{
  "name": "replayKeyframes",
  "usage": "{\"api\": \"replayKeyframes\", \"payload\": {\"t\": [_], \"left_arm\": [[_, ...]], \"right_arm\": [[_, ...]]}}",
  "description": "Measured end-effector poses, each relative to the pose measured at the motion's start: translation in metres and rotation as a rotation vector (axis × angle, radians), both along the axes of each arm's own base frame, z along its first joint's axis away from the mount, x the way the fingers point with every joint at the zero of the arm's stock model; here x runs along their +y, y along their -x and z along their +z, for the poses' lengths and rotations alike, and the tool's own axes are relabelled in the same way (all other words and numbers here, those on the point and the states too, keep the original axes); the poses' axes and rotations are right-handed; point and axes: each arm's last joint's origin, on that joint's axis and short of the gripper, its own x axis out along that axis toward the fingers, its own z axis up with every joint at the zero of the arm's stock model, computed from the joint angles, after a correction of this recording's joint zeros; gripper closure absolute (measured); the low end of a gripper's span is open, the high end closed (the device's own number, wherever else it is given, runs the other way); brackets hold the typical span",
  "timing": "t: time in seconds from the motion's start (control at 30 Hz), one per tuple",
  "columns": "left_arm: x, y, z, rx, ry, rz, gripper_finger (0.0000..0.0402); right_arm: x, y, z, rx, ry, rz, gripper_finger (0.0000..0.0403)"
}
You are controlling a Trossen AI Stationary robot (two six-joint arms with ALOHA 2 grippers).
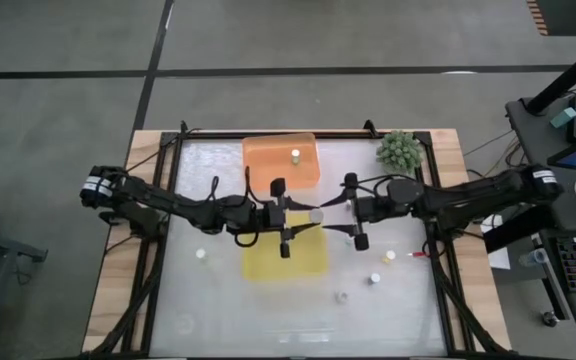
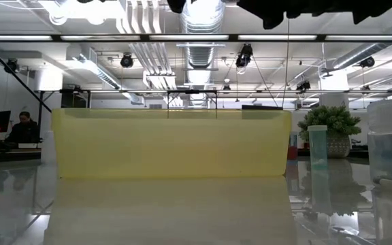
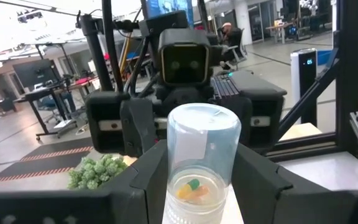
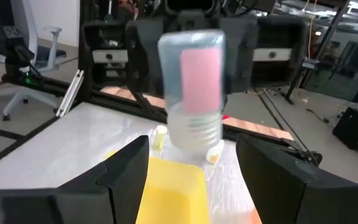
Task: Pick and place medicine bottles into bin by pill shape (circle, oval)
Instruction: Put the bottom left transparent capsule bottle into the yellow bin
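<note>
The clear-topped table [image 1: 218,300] carries a translucent orange tray [image 1: 268,165] by its far edge and a pale yellow tray [image 1: 268,262] at its middle. Between both trays, above the table's centre, the left gripper [image 1: 313,215] clamps a small clear, white-capped medicine bottle [image 3: 202,163] holding coloured pills. The right gripper [image 1: 346,210] faces it, fingers spread wide apart.

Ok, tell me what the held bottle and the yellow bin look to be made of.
Bottle: probably clear, glossy plastic; coloured pills show through its wall. Yellow bin: likely translucent plastic with a smooth, slightly matte finish; light glows through its wall.
</note>
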Motion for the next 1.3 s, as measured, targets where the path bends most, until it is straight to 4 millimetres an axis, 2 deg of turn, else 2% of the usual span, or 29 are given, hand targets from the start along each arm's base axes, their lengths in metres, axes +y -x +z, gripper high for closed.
{"api": "replayKeyframes", "payload": {"t": [0.37,0.63,1.1,1.3], "left_arm": [[0.000,0.000,0.000,0.000,0.001,0.000,0.0271],[0.002,0.000,0.000,0.001,0.000,0.005,0.0271],[0.002,-0.001,0.000,-0.001,0.000,0.005,0.0271],[0.002,-0.001,-0.001,0.010,-0.001,0.005,0.0256]], "right_arm": [[0.002,-0.018,0.005,-0.002,0.021,0.009,0.0177],[0.002,-0.018,0.008,-0.029,0.019,0.010,0.0199],[0.002,-0.018,0.009,-0.045,0.027,0.011,0.0266],[0.002,-0.018,0.007,-0.029,0.013,0.010,0.0268]]}}
